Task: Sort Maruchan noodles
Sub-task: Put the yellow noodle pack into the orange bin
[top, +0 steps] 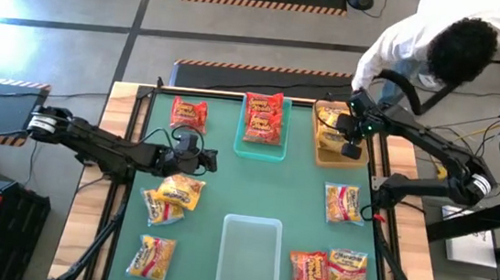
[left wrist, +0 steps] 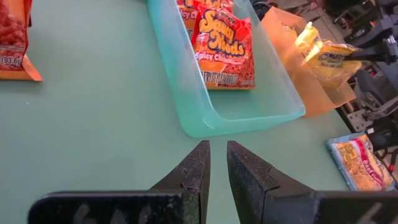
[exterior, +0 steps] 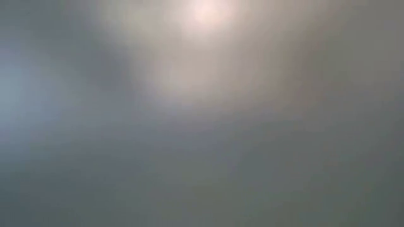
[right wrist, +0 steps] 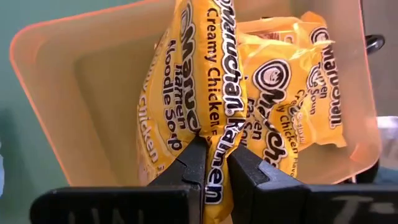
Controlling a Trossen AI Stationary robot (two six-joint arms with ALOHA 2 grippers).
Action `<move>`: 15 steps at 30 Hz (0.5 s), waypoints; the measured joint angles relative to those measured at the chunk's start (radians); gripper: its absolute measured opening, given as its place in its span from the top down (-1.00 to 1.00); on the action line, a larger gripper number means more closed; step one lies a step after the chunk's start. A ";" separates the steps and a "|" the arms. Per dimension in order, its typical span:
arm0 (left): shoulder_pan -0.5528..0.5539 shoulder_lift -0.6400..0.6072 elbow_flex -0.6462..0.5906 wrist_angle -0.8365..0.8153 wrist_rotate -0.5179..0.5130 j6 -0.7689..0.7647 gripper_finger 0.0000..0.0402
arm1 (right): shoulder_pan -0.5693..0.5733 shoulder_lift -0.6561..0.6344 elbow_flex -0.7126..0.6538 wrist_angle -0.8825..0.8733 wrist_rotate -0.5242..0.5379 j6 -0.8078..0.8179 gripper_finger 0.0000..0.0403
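My right gripper (top: pixel 352 150) is shut on a yellow Maruchan packet (right wrist: pixel 205 93) over the tan bin (top: pixel 320 151) at the table's far right. Other yellow packets (right wrist: pixel 298 93) lie in that bin. The teal bin (top: pixel 260 150) holds red packets (top: pixel 263 118). My left gripper (left wrist: pixel 217 158) hovers empty over the mat just left of the teal bin (left wrist: pixel 205 112), its fingers all but together. Loose packets lie flat on the mat: two red (top: pixel 189 114), yellow ones at the left (top: pixel 181 191) and right (top: pixel 343 204). The low view shows only blur. My right gripper pinches the yellow packet between its two fingers at one edge (right wrist: pixel 216 158). The fingers slant down from above into the tan bin. The packet stands on edge beyond the fingertips, inside the bin's mouth. I cannot tell whether its far end touches the packets below.
A clear bin (top: pixel 249 259) stands at the near middle. More packets lie near left (top: pixel 151 257) and near right (top: pixel 310 273), (top: pixel 348 269). A person in white (top: pixel 444 39) leans in by the table's far right corner. Bare mat lies between the bins.
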 joint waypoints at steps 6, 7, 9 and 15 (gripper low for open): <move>0.000 0.000 0.007 0.000 0.000 0.002 0.81 | 0.000 0.030 0.000 -0.023 0.001 0.026 0.86; 0.000 0.000 0.007 0.000 0.000 0.002 0.81 | 0.000 0.032 0.000 -0.022 0.001 0.039 0.86; 0.000 0.000 0.007 0.000 0.000 0.002 0.81 | 0.000 0.031 0.000 -0.014 0.001 0.073 0.86; 0.000 0.000 0.007 0.000 0.000 0.002 0.81 | 0.000 0.029 0.005 -0.002 0.000 0.149 0.83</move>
